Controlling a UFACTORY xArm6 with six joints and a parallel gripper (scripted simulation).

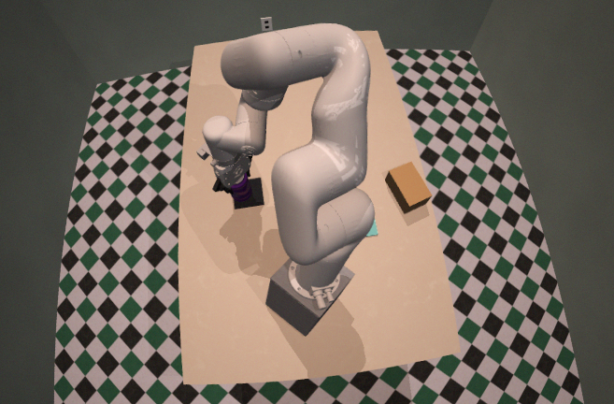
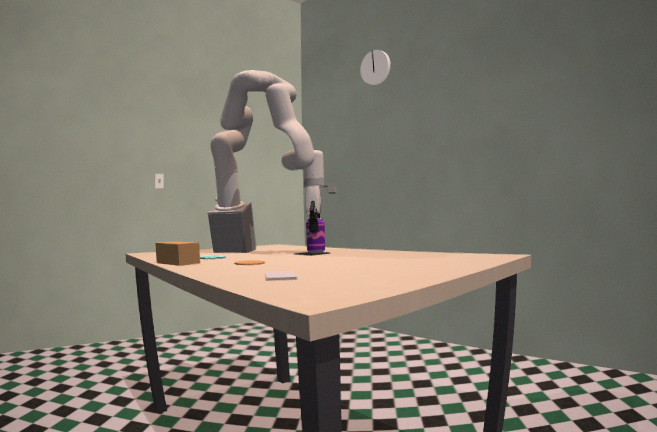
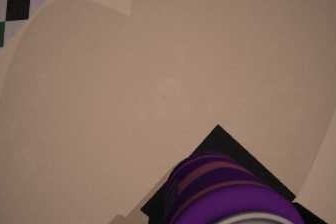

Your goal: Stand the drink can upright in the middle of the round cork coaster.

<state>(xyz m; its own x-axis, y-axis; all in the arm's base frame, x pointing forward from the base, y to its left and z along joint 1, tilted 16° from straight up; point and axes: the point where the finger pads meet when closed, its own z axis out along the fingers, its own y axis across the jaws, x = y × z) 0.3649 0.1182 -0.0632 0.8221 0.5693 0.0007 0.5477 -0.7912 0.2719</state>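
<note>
The purple striped drink can (image 2: 315,236) stands upright on a black square coaster (image 1: 253,193) at the table's left side; it also shows in the top view (image 1: 241,187) and at the bottom of the wrist view (image 3: 230,192). My gripper (image 2: 314,217) comes down from above and is shut on the can's upper part. The round cork coaster (image 2: 249,262) lies flat on the table some way from the can, apart from it; the arm hides it in the top view.
A brown box (image 1: 407,185) sits at the table's right side. A flat teal piece (image 2: 209,257) lies beside it. A flat grey-white square (image 2: 281,275) lies near the cork coaster. The robot base (image 1: 308,295) stands mid-table.
</note>
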